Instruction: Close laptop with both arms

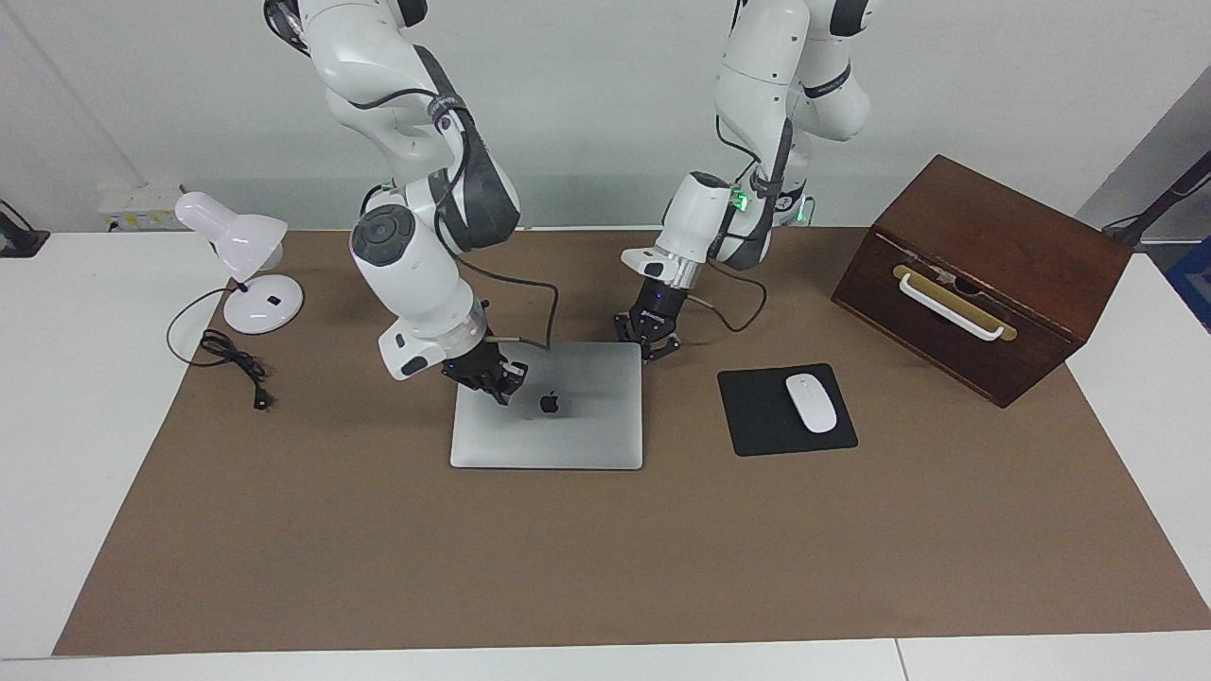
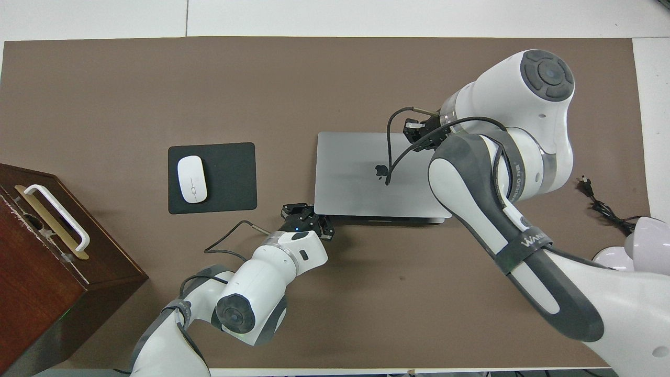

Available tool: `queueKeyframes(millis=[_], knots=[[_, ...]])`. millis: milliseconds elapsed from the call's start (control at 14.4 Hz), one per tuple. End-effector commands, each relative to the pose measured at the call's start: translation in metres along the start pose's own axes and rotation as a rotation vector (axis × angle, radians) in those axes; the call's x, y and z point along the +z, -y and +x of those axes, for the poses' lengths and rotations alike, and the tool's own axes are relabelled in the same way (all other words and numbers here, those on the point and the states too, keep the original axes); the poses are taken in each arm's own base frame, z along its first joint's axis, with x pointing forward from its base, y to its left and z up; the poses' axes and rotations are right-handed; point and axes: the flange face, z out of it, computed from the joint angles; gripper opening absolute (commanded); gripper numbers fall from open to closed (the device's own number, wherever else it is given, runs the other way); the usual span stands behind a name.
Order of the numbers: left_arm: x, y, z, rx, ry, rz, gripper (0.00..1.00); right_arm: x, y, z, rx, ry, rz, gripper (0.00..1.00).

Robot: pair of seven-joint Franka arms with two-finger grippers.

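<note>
Brown mat (image 1: 605, 567) covers white table (image 1: 57, 397).

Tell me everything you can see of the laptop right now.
The laptop is thin, silver-grey and metal-looking, shut flat on the brown mat, dark apple logo up. The mousepad lies beside it, apart. The right gripper, shut, is raised over its side away from the robots, not touching. The left gripper, shut, sits at a corner near the robots.
</note>
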Motion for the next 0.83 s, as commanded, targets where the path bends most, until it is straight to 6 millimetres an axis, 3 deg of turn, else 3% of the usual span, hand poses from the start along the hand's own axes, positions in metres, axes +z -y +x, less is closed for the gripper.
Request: queueKeyframes(millis=[0, 485, 623, 693, 762], knots=[[-0.023, 0.018, 0.011, -0.019, 0.106, 0.004, 0.0, -0.017, -0.004, -0.005, -0.096, -0.012, -0.06, 0.0], [-0.085, 0.039, 0.046, -0.022, 0.274, -0.034, 0.0, -0.067, -0.01, -0.015, -0.165, -0.076, -0.089, 0.0], [-0.103, 0.042, 0.055, -0.031, 0.319, -0.047, 0.0, -0.078, -0.01, -0.021, -0.168, -0.076, -0.093, 0.25], [-0.112, 0.05, 0.061, -0.046, 0.337, -0.047, 0.0, -0.084, -0.013, -0.023, -0.176, -0.074, -0.098, 0.41], [-0.124, 0.055, 0.067, -0.056, 0.359, -0.053, 0.0, -0.092, -0.021, -0.022, -0.206, -0.075, -0.107, 0.63]])
